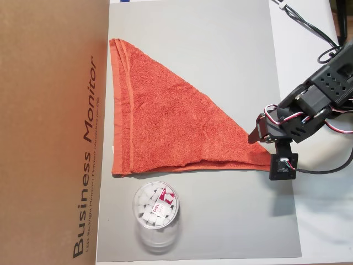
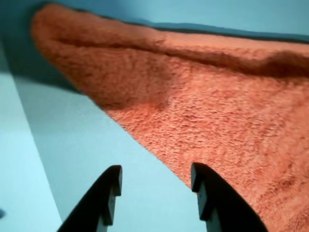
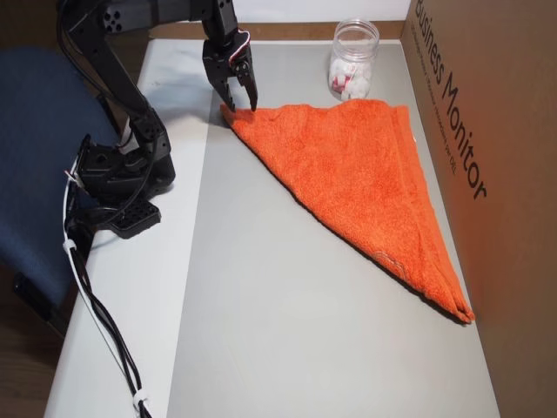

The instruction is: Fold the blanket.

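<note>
Single black arm reaches from base over surface, wrist bent down. Tool (image 3: 243,105) points downward at pointed corner of blanket (image 3: 357,170). Wrist view: both dark fingers (image 2: 108,193) apart, nothing between them, right tip over blanket edge, left tip short of it. Overhead view: tool (image 1: 258,134) sits at blanket's right tip; contact with cloth cannot be told. White-red servo wires loop at wrist.

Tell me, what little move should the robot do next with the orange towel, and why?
Probably lower and close on the tip: the orange-red terry-cloth towel lies in a triangle, and the open black two-finger end effector hovers at its pointed corner, gripping nothing in the wrist view.
</note>
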`<state>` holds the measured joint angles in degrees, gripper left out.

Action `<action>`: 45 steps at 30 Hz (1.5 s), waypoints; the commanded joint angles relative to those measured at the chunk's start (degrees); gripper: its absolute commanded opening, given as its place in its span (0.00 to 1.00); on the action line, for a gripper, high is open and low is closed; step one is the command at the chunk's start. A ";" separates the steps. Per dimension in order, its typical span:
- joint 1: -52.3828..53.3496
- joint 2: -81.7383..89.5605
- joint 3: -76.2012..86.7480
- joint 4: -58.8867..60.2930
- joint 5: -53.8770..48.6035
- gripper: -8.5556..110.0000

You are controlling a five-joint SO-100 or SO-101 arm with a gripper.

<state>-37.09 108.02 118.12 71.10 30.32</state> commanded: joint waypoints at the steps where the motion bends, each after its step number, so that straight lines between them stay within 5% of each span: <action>1: -1.32 1.76 0.79 0.09 -2.29 0.19; 45: -9.23 -7.91 -2.81 -4.92 -1.93 0.19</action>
<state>-46.32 99.58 117.42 66.80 28.04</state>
